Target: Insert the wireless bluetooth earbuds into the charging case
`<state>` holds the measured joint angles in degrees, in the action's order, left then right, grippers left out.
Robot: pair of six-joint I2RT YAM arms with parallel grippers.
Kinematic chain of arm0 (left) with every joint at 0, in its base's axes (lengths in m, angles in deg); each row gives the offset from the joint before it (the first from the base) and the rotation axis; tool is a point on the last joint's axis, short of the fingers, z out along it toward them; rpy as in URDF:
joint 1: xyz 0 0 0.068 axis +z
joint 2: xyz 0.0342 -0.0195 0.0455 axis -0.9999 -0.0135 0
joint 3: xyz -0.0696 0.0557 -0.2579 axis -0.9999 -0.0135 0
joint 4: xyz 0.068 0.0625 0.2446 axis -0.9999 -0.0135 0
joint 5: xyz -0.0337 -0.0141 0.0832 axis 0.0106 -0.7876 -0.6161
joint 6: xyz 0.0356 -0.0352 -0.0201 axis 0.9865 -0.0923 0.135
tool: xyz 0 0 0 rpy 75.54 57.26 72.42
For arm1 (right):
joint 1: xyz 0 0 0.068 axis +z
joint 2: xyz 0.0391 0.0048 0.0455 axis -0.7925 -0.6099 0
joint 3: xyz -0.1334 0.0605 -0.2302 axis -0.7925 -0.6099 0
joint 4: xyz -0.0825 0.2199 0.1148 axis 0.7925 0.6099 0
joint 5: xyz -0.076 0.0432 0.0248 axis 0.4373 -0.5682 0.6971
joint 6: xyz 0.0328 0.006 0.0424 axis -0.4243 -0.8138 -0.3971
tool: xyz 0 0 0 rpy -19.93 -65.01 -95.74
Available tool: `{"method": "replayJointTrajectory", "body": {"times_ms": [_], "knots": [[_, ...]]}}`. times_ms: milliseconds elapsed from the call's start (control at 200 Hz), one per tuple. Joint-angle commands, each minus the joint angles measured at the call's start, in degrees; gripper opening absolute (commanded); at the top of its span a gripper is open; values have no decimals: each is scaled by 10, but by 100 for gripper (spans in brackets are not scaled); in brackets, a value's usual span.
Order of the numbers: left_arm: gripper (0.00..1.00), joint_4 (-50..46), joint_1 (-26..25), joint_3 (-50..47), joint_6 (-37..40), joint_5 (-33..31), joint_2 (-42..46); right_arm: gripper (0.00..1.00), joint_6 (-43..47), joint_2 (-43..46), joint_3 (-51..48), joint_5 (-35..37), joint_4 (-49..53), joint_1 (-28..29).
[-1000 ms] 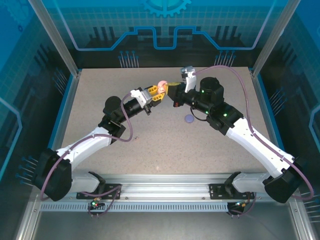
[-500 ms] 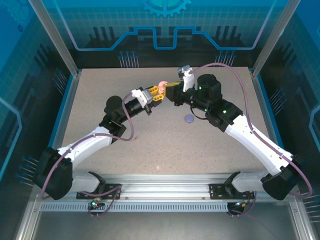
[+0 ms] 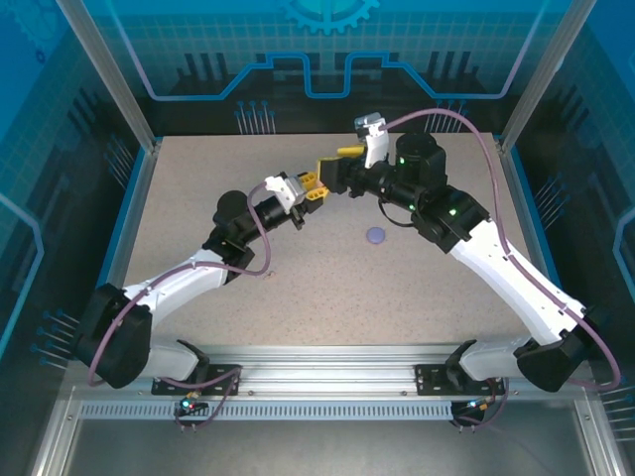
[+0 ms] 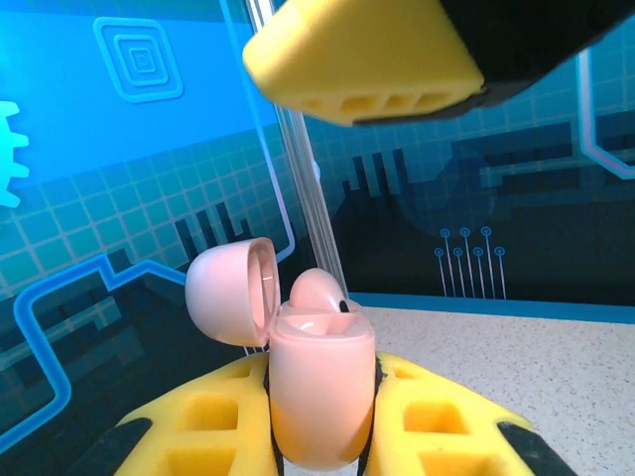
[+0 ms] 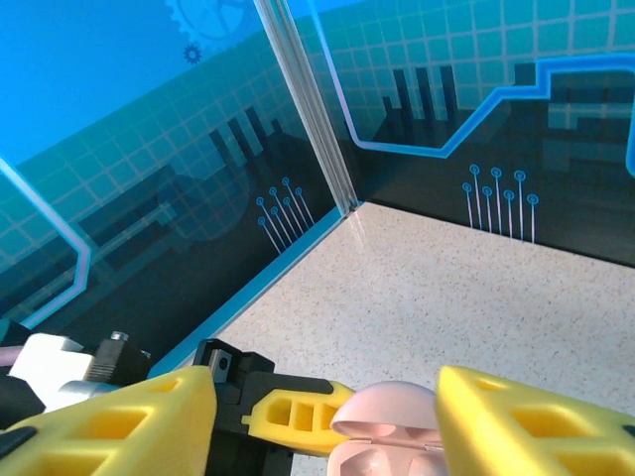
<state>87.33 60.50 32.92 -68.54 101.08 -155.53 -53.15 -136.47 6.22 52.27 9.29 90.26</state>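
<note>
There was one pale pink charging case [image 4: 319, 392], lid [image 4: 230, 291] swung open, and one pale pink earbud [image 4: 317, 291] sat in its well, rounded head showing above the rim. One small purple disc [image 3: 375, 235] lay flat on the bench [image 3: 347, 297], right of centre and well apart from both grippers; whether it was a case or a lid could not be told.

The left gripper [image 3: 314, 190] was clamped tight on the body of the case, a yellow finger [image 4: 193, 421] pressed against each side, holding it upright above the far middle of the bench. The right gripper [image 5: 327, 407] stood just beside it with its jaws spread wide, gripping nothing. In the right wrist view the case showed low between the two yellow fingers [image 5: 109, 426] without touching either. In the left wrist view one right finger [image 4: 362, 55] hung above the open case, clear of it.
</note>
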Motion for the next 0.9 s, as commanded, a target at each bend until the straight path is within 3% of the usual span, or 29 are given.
{"method": "replayJointTrajectory", "body": {"times_ms": [0,185,520,680,895], "knots": [[0,38,-5,-8,-13,-19,-3,64,-15,6,16,12,12,-4],[0,44,-5,-10,-10,-52,-3,74,-65,43,-23,27,35,-36],[0,42,30,-29,-34,-103,10,74,-190,33,-116,73,159,-38],[0,50,64,-51,-65,-120,32,73,-252,-35,-133,88,188,3],[0,53,98,-65,-90,-141,58,72,-374,-215,-17,118,301,93]]}}
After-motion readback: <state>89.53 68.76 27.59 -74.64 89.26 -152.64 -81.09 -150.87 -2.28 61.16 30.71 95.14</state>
